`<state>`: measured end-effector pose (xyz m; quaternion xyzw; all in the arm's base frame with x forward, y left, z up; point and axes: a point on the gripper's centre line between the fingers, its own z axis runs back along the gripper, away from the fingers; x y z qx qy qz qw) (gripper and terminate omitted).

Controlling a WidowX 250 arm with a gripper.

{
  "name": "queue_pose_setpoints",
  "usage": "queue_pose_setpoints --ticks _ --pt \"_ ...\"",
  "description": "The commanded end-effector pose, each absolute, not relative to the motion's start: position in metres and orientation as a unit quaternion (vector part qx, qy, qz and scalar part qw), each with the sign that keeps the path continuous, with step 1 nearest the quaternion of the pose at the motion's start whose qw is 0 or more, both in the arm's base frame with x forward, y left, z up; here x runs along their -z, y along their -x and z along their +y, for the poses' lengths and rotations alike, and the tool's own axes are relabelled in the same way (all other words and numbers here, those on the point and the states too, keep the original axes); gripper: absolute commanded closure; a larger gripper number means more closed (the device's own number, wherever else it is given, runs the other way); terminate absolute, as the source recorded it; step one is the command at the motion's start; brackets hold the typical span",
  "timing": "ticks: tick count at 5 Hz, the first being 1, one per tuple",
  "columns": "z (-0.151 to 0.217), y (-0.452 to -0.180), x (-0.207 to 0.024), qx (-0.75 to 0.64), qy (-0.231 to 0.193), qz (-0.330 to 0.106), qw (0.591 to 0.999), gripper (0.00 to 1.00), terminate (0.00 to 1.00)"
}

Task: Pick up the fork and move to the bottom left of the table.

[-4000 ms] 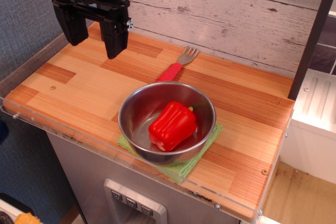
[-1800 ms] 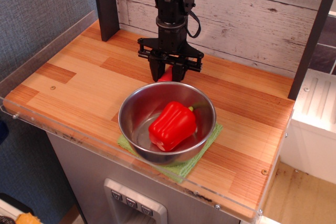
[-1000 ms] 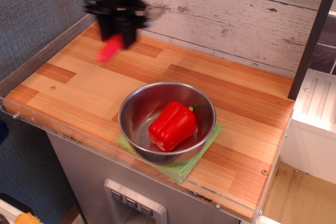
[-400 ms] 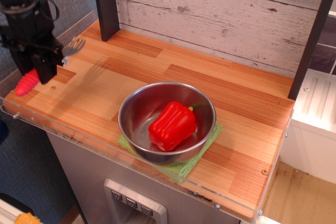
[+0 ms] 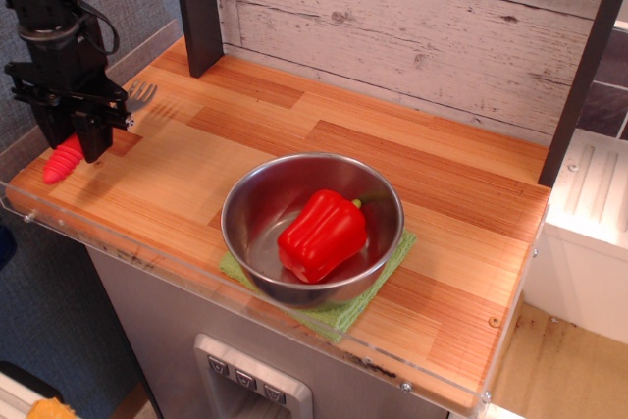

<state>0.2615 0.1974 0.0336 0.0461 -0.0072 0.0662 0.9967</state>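
Observation:
My black gripper is at the left end of the wooden table, low over its near left corner. It is shut on the fork. The fork's red ribbed handle sticks out below and left of the fingers, and its silver tines stick out to the upper right. The handle end is close to the planks; I cannot tell if it touches them.
A steel bowl holding a red bell pepper sits on a green cloth near the front edge. A dark post stands at the back left, a grey plank wall behind, and a clear plastic rim edges the front.
The gripper took hold of the fork behind the bowl, lifted it and carried it across to the left. In the last moment it has come down a little with the fork.

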Motion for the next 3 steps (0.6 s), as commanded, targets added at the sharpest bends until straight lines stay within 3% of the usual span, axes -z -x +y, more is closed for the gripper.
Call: queue_pose_setpoints --ticks 1,2,3 --pt "0.1998 -0.2788 -0.0294 -0.053 -0.062 -0.011 0.997 1.00 0.00" --pt "0.1985 -0.2746 -0.0229 -0.050 -0.063 0.002 0.997 1.00 0.00" --pt "0.2017 -0.2722 -0.0296 -0.053 -0.064 -0.002 0.997 0.00 0.00"
